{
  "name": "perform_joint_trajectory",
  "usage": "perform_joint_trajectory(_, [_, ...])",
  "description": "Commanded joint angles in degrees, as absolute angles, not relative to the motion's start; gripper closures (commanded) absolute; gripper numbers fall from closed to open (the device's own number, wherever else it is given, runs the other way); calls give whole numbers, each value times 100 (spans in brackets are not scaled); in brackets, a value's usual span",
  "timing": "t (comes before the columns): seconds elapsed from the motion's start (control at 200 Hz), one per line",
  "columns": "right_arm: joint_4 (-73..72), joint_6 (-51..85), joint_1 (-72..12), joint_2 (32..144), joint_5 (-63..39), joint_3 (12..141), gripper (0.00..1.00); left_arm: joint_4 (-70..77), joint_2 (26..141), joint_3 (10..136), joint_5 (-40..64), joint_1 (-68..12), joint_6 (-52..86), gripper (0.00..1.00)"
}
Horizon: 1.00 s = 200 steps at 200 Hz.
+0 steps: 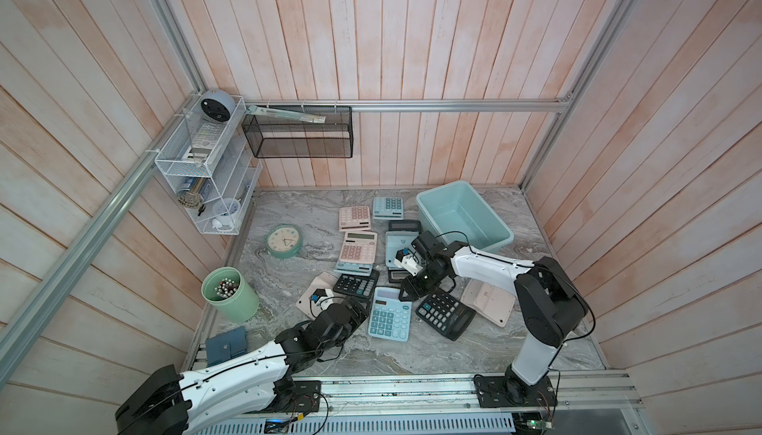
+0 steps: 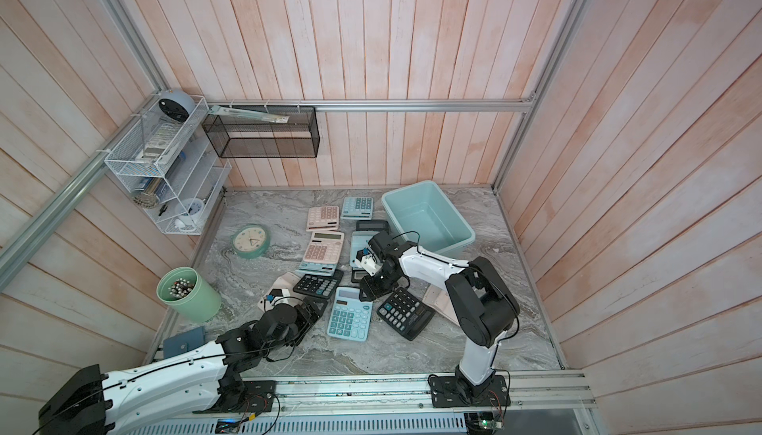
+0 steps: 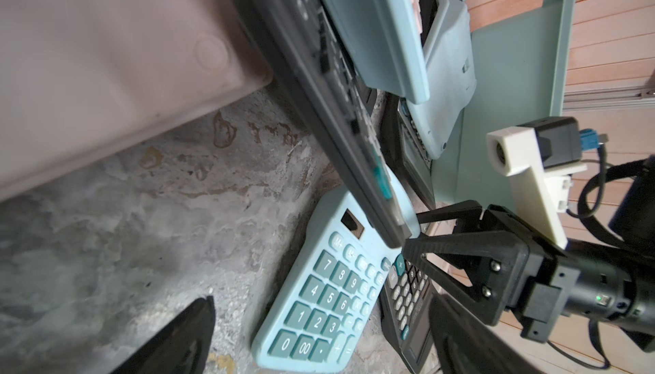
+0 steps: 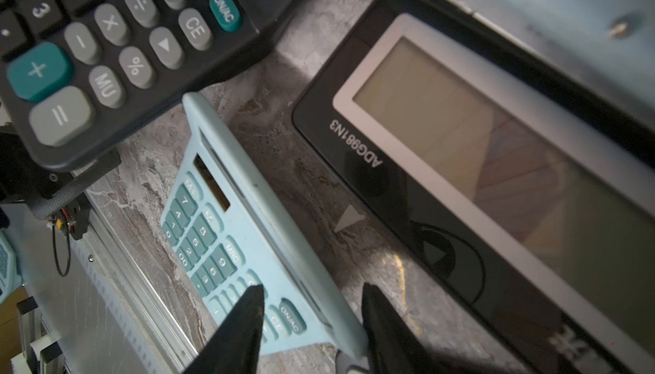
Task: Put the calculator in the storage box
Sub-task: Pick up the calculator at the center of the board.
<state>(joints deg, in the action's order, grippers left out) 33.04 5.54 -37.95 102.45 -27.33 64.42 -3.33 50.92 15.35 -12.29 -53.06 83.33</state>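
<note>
A light blue calculator point(image 1: 389, 318) point(image 2: 350, 318) lies keys-up in the middle of the marble table. My right gripper point(image 1: 406, 293) point(image 4: 313, 287) reaches down over its upper right corner. In the right wrist view one finger point(image 4: 244, 315) lies over the ON/AC keys and the other finger point(image 4: 386, 322) stands just past the top edge, so the corner sits between open jaws. My left gripper point(image 1: 363, 307) point(image 3: 326, 336) is wide open beside the same calculator point(image 3: 319, 301), holding nothing. The pale teal storage box point(image 1: 466, 222) point(image 2: 429, 218) stands empty at the back right.
Black calculators point(image 1: 355, 284) point(image 1: 445, 314) flank the blue one. More pink and blue calculators point(image 1: 358, 245) lie stacked behind. A pink one lies face-down point(image 1: 488, 301) by the right arm. A green clock point(image 1: 283, 240), a green pen cup point(image 1: 229, 295) and a blue wallet point(image 1: 226, 346) are on the left.
</note>
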Motion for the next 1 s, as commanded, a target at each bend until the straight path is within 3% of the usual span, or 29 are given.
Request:
perform_joint_trajectory(0.0, [3340, 379, -3836, 10462, -2983, 6646, 46, -670, 5010, 1735, -1388, -5301, 8101, 0])
perform_joint_trajectory(0.24, [3428, 229, -3823, 10753, -3175, 6889, 41, -782, 4982, 1803, -1381, -5252, 7984, 0])
perform_joint_trajectory(0.55, [3287, 239, -3793, 10711, -3401, 6785, 52, -1078, 4675, 1813, -1389, -5188, 7875, 0])
perform_joint_trajectory(0.995, [3281, 177, -3789, 10757, -3436, 6750, 51, -1378, 4389, 1863, -1373, -5038, 7744, 0])
